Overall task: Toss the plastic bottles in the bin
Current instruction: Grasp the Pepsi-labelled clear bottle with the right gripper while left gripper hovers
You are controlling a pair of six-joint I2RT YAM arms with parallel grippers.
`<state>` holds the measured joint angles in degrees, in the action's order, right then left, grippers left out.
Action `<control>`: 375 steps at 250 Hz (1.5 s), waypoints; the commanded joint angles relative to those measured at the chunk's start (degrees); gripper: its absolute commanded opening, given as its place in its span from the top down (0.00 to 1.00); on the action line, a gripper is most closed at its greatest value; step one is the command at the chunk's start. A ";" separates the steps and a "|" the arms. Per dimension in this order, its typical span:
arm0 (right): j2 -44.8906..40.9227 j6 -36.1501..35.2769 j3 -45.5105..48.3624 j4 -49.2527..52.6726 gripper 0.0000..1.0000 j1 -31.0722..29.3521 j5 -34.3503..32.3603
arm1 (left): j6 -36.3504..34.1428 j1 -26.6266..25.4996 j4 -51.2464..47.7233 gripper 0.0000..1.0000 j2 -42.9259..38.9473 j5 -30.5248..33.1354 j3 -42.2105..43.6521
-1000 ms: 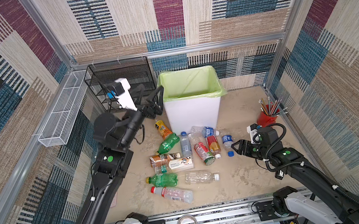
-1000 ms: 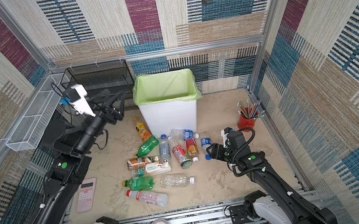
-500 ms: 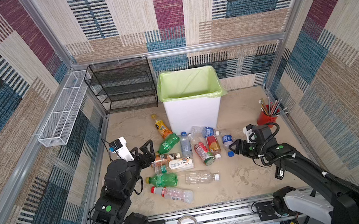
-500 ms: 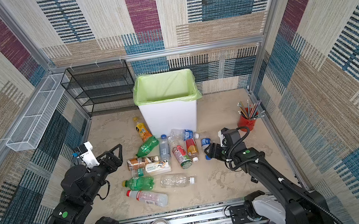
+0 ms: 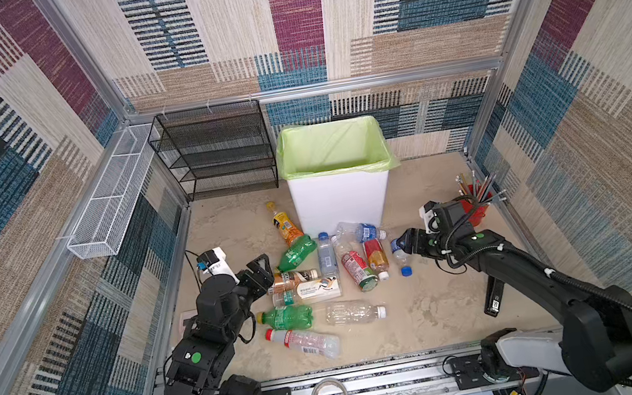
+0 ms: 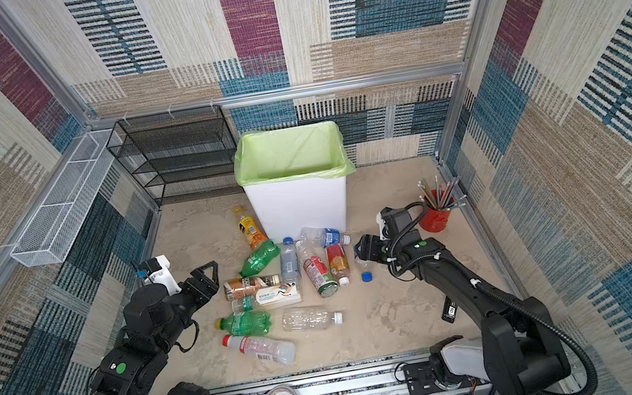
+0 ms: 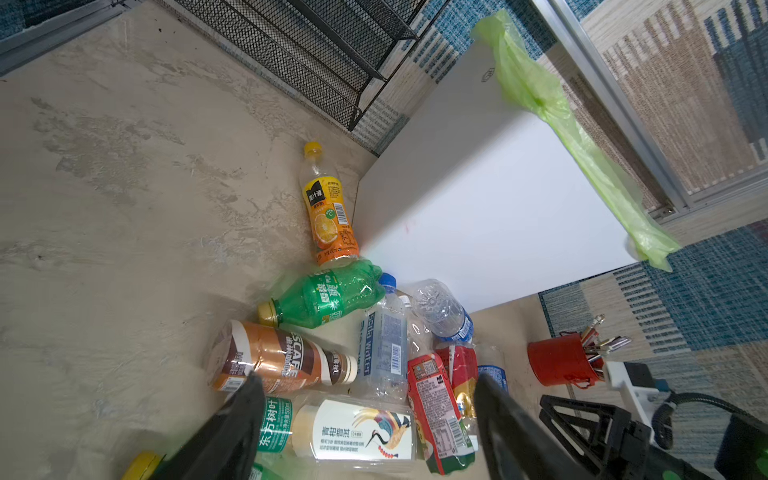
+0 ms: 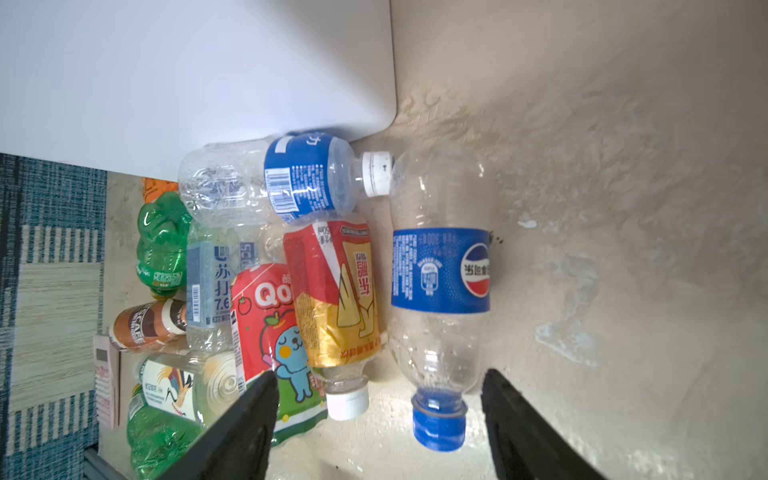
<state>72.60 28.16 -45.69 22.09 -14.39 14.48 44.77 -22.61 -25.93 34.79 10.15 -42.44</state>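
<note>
Patchwork woven walls close three sides of the sandy counter (image 5: 427,317). Bin (image 5: 343,207) stands upright at 12 o'clock, green bag folded over its rim, mouth open for drops from above; I cannot see its bottom. Plastic bottles (image 5: 329,259), a dozen or so, lie on their sides, bunched from the bin's foot toward 6 o'clock.

Left tool (image 5: 263,273) sits low at 9 o'clock of the heap, jaws apart and empty. It is aimed at the white-labelled tea bottle.

Right tool (image 5: 401,246), at 3 o'clock, has its jaws apart, straddling the cap end of the blue-labelled clear bottle (image 8: 440,270), with no contact that I can see. That bottle lies outermost with bare counter beside it, so I judge a finger fits there. Opposite flanks keep my arms uncrossed.
</note>
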 commanded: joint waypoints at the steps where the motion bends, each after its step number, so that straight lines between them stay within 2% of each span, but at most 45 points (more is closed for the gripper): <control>1: 3.27 -3.22 -2.64 1.26 0.21 -0.02 -2.94 | 1.67 0.14 0.17 0.20 1.16 0.62 0.25; 125: 14.59 -4.26 -10.13 3.75 0.20 0.05 -2.21 | 3.13 0.11 0.75 0.21 1.88 0.52 1.79; 215: 20.04 -4.28 -12.24 4.52 0.23 0.00 -0.02 | 3.22 0.11 2.37 0.21 3.90 0.02 1.57; 375: 26.32 -5.42 -14.38 5.85 0.27 -0.02 -2.29 | 2.60 0.12 1.15 0.21 2.17 0.92 1.40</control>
<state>98.32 23.31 -59.75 27.77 -14.28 13.08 47.79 -22.52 -25.08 37.06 10.31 -40.80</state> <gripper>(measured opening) 0.734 0.790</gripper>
